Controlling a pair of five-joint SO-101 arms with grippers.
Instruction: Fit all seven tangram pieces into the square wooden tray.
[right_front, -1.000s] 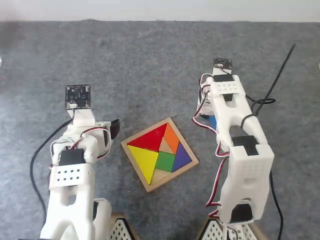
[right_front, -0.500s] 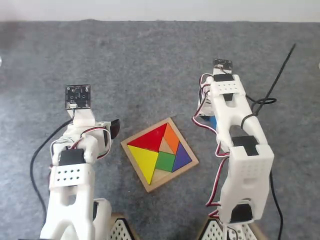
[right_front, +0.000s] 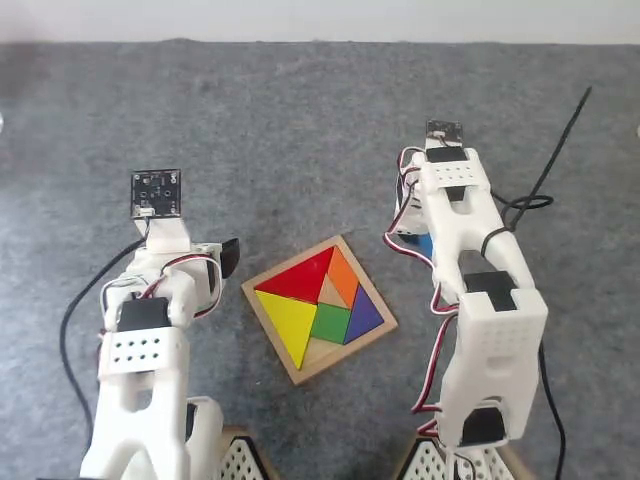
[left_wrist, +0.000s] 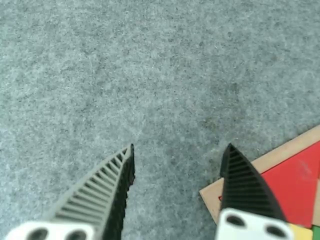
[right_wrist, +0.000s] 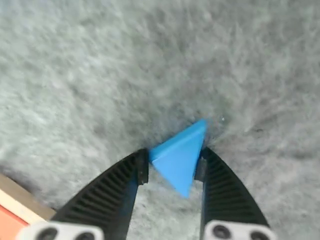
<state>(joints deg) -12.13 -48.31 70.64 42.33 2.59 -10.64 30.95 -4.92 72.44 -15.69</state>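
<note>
The square wooden tray (right_front: 347, 353) lies between the two arms, turned like a diamond. In it sit a red triangle (right_front: 300, 280), an orange piece (right_front: 343, 272), a yellow triangle (right_front: 290, 320), a green piece (right_front: 330, 322) and a purple triangle (right_front: 362, 312), around a small bare wooden triangle (right_front: 328, 292). My right gripper (right_wrist: 172, 157) is shut on a blue triangle (right_wrist: 180, 150) down at the carpet, right of the tray; a sliver of the blue triangle (right_front: 426, 246) shows under that arm. My left gripper (left_wrist: 180, 150) hangs open and holds nothing, just left of the tray's corner (left_wrist: 260, 160).
Grey carpet covers the table, with open room at the back and between the arms beyond the tray. A black cable (right_front: 550, 165) runs off behind the right arm. Both arm bases stand at the near edge.
The right arm has shifted very slightly; the left arm and the tray have not moved.
</note>
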